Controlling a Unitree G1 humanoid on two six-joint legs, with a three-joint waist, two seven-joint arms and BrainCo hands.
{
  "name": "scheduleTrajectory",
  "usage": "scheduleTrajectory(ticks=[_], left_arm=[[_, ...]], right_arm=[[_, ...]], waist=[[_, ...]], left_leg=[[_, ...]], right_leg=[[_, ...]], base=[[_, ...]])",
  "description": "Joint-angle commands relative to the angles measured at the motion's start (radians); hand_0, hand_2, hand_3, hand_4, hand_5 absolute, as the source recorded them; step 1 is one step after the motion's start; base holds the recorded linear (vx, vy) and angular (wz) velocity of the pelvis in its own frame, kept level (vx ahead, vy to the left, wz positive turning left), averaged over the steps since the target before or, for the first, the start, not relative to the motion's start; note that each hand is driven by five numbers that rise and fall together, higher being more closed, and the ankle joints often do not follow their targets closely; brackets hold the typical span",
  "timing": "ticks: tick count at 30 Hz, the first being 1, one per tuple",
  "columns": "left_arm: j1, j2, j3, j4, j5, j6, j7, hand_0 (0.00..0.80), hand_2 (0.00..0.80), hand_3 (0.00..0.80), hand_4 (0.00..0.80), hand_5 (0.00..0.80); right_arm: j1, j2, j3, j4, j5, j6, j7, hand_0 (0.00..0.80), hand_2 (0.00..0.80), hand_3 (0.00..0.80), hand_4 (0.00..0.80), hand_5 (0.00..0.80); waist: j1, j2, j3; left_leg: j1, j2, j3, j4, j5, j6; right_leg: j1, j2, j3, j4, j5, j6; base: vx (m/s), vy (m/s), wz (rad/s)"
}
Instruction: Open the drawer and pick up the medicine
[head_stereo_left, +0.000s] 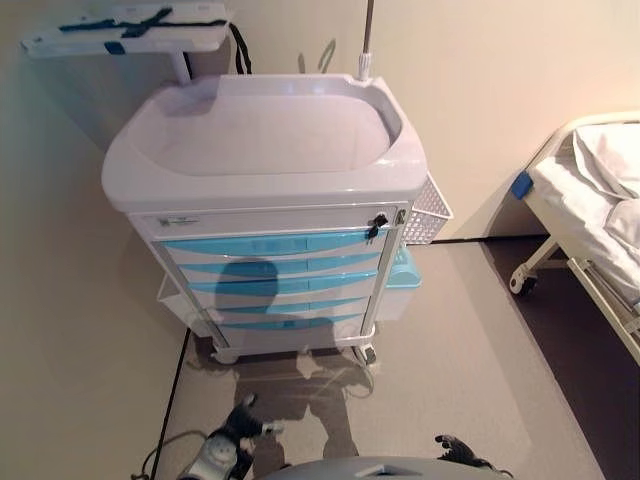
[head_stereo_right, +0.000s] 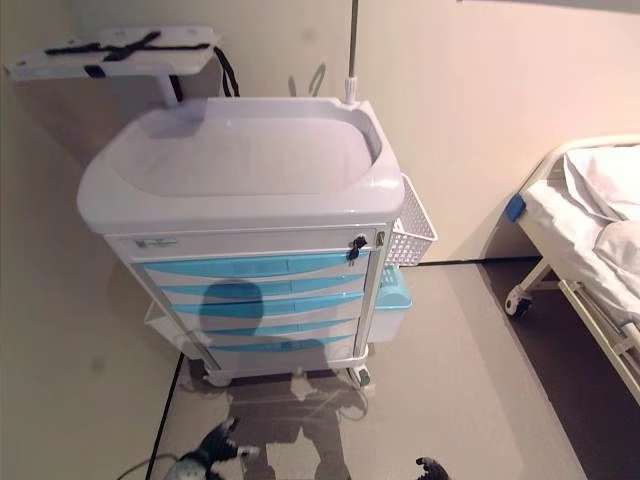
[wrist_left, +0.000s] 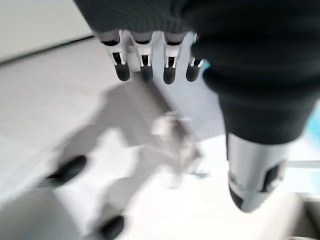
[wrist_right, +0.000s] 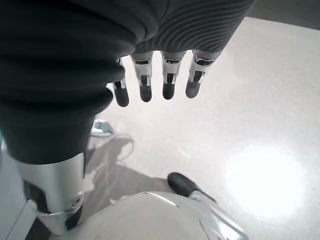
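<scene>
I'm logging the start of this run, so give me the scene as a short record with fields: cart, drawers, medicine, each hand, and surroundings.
cart: white medical cart with a recessed top, against the wall
drawers: blue-fronted drawers, all closed
medicine: not visible in any view
left hand: left hand well above the floor, fingers straight, holding nothing
right hand: right hand also above the floor, fingers straight, empty
side fittings: white wire basket and a blue bin on the cart's right side
surroundings: hospital bed to the right; a white shelf with black straps behind the cart

Right hand (wrist_right: 150, 75), empty, above floor (wrist_right: 260, 115)
Fingers (wrist_right: 168, 80) straight and relaxed, thumb (wrist_right: 52, 195) apart; pale floor beneath, nothing held.
</scene>
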Motion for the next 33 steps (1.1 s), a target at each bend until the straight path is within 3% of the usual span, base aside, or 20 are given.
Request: scheduleTrajectory(ticks=[1, 4, 18, 21, 33], left_arm=[[-0.073, 0.006, 0.027, -0.041, -0.122, -0.047, 0.000, 0.000, 0.000, 0.000, 0.000, 0.000], [-0.112, 0.003, 0.044, -0.138, -0.312, -0.069, -0.021, 0.000, 0.000, 0.000, 0.000, 0.000], [-0.254, -0.068, 0.097, -0.442, -0.800, -0.132, -0.031, 0.000, 0.000, 0.000, 0.000, 0.000], [-0.295, -0.112, 0.130, -0.471, -0.964, -0.155, -0.058, 0.000, 0.000, 0.000, 0.000, 0.000], [-0.412, -0.172, 0.197, -0.595, -1.277, -0.224, -0.064, 0.000, 0.000, 0.000, 0.000, 0.000]], right_arm=[[-0.052, -0.030, 0.024, -0.009, 0.018, -0.014, -0.014, 0.000, 0.000, 0.000, 0.000, 0.000], [-0.073, -0.043, 0.033, -0.029, 0.034, -0.016, -0.015, 0.000, 0.000, 0.000, 0.000, 0.000], [-0.099, -0.081, 0.015, -0.074, 0.071, -0.013, -0.034, 0.000, 0.000, 0.000, 0.000, 0.000], [-0.105, -0.090, 0.026, -0.093, 0.065, -0.017, -0.035, 0.000, 0.000, 0.000, 0.000, 0.000], [-0.114, -0.103, 0.061, -0.175, 0.084, -0.037, -0.029, 0.000, 0.000, 0.000, 0.000, 0.000]], waist=[[-0.014, -0.031, 0.047], [-0.021, -0.029, 0.090], [-0.039, -0.024, 0.163], [-0.043, -0.039, 0.176], [-0.071, -0.088, 0.184]], left_leg=[[-0.068, -0.066, 0.035, 0.030, -0.014, 0.050], [-0.140, -0.072, 0.041, 0.075, -0.016, 0.058], [-0.345, -0.095, 0.045, 0.241, -0.062, 0.081], [-0.394, -0.090, 0.042, 0.296, -0.082, 0.088], [-0.570, -0.061, 0.076, 0.459, -0.141, 0.094]], right_leg=[[-0.092, -0.039, -0.008, 0.105, 0.015, 0.083], [-0.169, -0.042, 0.003, 0.153, 0.015, 0.080], [-0.364, -0.060, 0.030, 0.293, -0.010, 0.069], [-0.405, -0.060, 0.034, 0.324, -0.016, 0.066], [-0.561, -0.024, 0.070, 0.387, -0.016, 0.054]], base=[[-0.104, 0.047, -0.14], [-0.102, 0.044, -0.22], [-0.046, 0.030, -0.03], [-0.042, 0.001, 0.05], [-0.053, -0.008, -0.07]])
